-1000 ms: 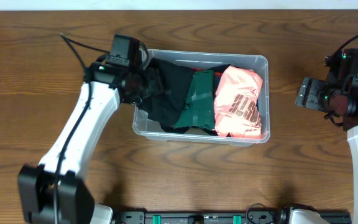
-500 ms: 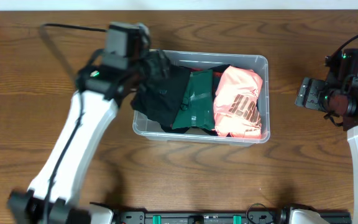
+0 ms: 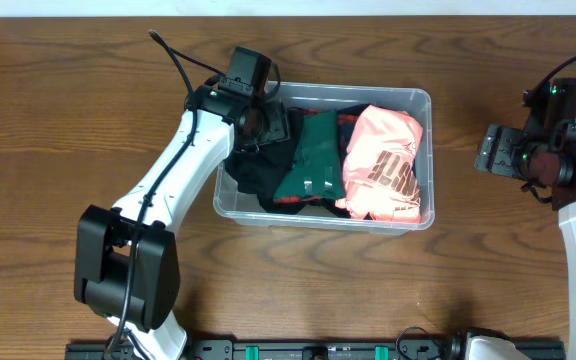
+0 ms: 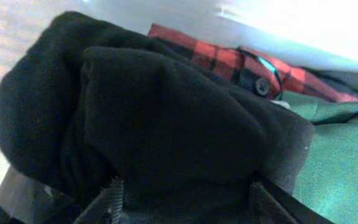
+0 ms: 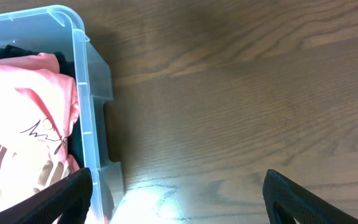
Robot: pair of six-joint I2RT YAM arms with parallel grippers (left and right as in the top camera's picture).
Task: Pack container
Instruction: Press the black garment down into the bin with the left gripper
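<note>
The clear plastic container (image 3: pixel 423 97) stands mid-table and holds a black garment (image 3: pixel 253 172), a dark green garment (image 3: pixel 313 165) and a pink printed shirt (image 3: pixel 388 165). My left gripper (image 3: pixel 268 122) is over the container's left part. In the left wrist view the black garment (image 4: pixel 166 124) bulges between its fingers (image 4: pixel 185 202), which are part open. A red plaid shirt (image 4: pixel 216 56) and the green garment (image 4: pixel 347 155) lie behind. My right gripper (image 3: pixel 490 150) is open and empty over bare table to the right of the container (image 5: pixel 82 93).
The wooden table (image 3: pixel 58 120) surrounds the container. The pink shirt (image 5: pixel 23 118) lies against the container's right wall. A black rail (image 3: pixel 318 350) runs along the table's front edge.
My left gripper has moved from the container's left rim down and to the right, over the inside of the container. The right arm has not moved.
</note>
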